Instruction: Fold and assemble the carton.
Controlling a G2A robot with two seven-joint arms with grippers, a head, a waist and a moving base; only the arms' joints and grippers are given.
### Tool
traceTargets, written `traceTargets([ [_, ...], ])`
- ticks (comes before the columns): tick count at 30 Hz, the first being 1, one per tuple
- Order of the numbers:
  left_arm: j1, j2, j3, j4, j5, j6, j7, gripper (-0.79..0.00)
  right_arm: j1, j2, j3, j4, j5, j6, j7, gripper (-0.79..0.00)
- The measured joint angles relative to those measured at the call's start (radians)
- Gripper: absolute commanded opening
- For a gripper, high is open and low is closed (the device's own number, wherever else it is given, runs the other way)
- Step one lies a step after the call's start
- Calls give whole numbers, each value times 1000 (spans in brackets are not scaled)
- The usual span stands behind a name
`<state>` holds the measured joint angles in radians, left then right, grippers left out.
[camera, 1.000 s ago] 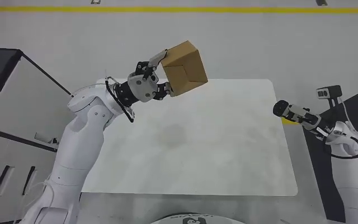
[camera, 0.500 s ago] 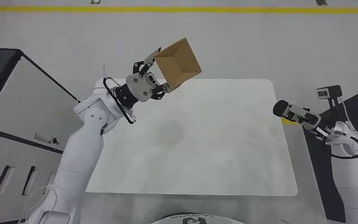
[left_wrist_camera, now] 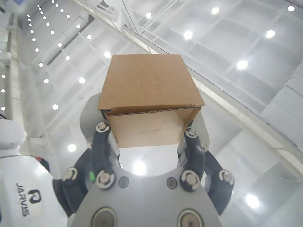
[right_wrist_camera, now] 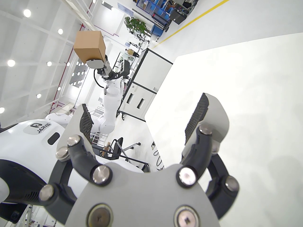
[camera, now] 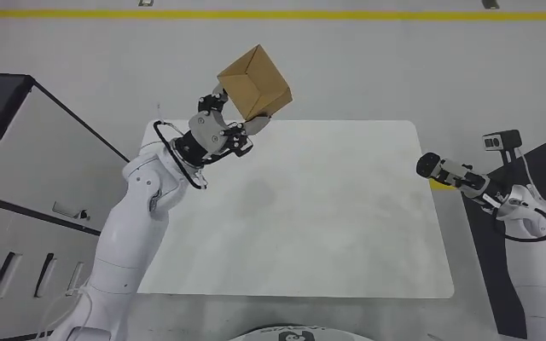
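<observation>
A brown cardboard carton (camera: 254,82), folded into an open box, is held high above the table's far left corner. My left gripper (camera: 239,119) is shut on its lower end. In the left wrist view the carton (left_wrist_camera: 151,95) sits between the two fingers (left_wrist_camera: 103,138), tilted toward the ceiling. My right gripper (right_wrist_camera: 144,119) stands open with nothing between its pads, off the table's right edge, where the top view shows its arm (camera: 452,173). From the right wrist view the carton (right_wrist_camera: 90,44) appears far off, raised on the left arm.
The white table (camera: 341,222) lies bare below both arms. A dark-framed cabinet (camera: 34,145) stands to the left of the table. A yellow floor line (camera: 341,14) runs along the far side.
My left arm has swung the carton up and away toward the far left, turning it as it went. The right arm has kept still.
</observation>
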<state>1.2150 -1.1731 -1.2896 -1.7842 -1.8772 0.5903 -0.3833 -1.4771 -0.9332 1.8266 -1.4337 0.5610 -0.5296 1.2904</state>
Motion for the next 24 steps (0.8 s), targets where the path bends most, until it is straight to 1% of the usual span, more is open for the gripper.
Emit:
traceTargets([
  [5, -4, -5, 6, 6, -56, 14, 16, -785, 0, 0, 0, 0, 0, 0, 0, 0],
  [9, -7, -8, 11, 12, -75, 26, 3, -785, 0, 0, 0, 0, 0, 0, 0, 0],
  [14, -9, -11, 16, 26, -95, 70, -22, -785, 0, 0, 0, 0, 0, 0, 0, 0],
  [17, -13, -11, 18, 23, -99, 86, -11, -785, 0, 0, 0, 0, 0, 0, 0, 0],
  [24, -8, -13, 16, 20, -106, 74, -16, -785, 0, 0, 0, 0, 0, 0, 0, 0],
])
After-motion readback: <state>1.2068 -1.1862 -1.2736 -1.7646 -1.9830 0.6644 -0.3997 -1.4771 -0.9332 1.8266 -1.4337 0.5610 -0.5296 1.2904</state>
